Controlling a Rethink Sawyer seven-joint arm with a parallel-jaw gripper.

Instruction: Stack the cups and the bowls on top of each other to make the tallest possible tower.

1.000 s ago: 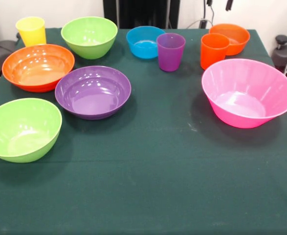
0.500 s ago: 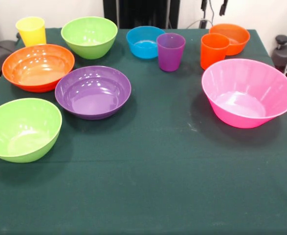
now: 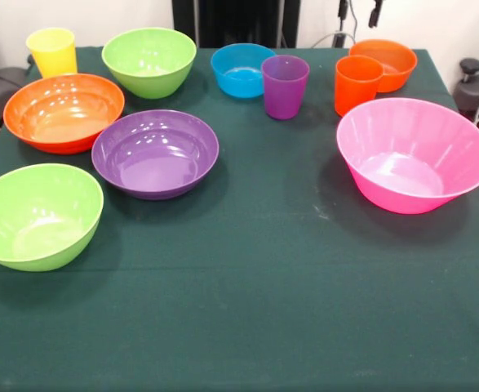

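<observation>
Spread apart is how we read the jaws: only two dark fingertips of the gripper (image 3: pixel 359 11) show at the top edge of the front view, with a clear gap between them and nothing held.

Only the front view is ours to go by. Straight below the tips, low in the picture from them, sits the small orange bowl (image 3: pixel 388 62), and touching its near left side stands the orange cup (image 3: pixel 357 84), upright with its mouth up. We judge these two the nearest pieces, so a descent would meet them first; the cup's long axis is vertical, which favours a grasp from above across its rim.

Further left stand the purple cup (image 3: pixel 285 86) and, just behind it, the small blue bowl (image 3: pixel 241 70). The large pink bowl (image 3: pixel 413 153) lies in front of the orange cup, on the green tablecloth (image 3: pixel 288 310).

Well away on the left side are the far lime green bowl (image 3: pixel 149 60), the yellow cup (image 3: pixel 52 51) at the corner, the large orange bowl (image 3: pixel 63 111), the purple bowl (image 3: pixel 155 152) and the near lime green bowl (image 3: pixel 37 214).

Nothing is stacked yet; every piece rests mouth up on the cloth, so the tower is still to begin.
</observation>
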